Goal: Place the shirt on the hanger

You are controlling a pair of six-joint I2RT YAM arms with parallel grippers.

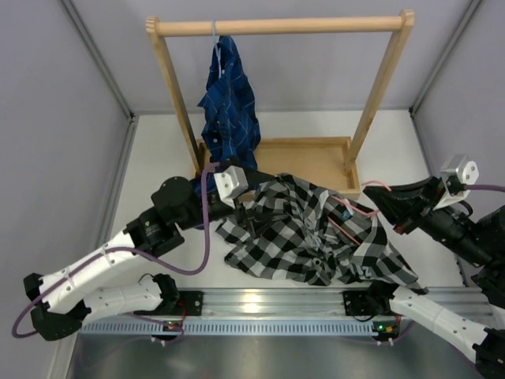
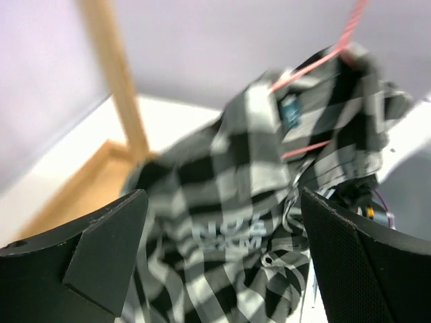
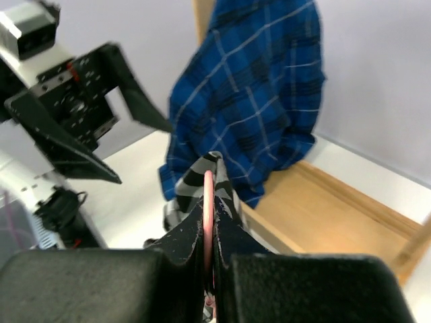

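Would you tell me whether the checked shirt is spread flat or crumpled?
Crumpled: the shirt hangs rumpled above the table, folded over itself, with the hanger showing among its folds.

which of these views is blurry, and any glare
Top external: sharp, evenly lit, with glare on the metal rail. Left wrist: the shirt is smeared, its checks blurred. Right wrist: the hanger near the lens is soft; the blue plaid shirt clearer.
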